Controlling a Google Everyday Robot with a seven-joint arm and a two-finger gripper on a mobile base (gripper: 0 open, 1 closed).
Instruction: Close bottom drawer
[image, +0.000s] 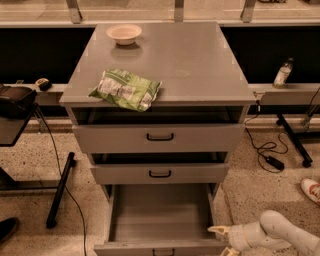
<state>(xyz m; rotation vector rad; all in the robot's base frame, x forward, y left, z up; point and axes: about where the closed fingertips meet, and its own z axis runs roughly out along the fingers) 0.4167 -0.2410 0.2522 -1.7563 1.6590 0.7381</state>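
Rigid metal bottom drawer (160, 215) stands open and empty, probably slides lightly, best pushed flat on its front; gripper (223, 240) sinks, closing, beside its right front corner.

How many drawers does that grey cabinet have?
3: the top drawer slightly open, the middle drawer below it, the bottom drawer pulled far out, the tool beside its right front corner.

Cream end effector (223, 240) beside grey bottom drawer (160, 212); green-white bag (126, 89) above.
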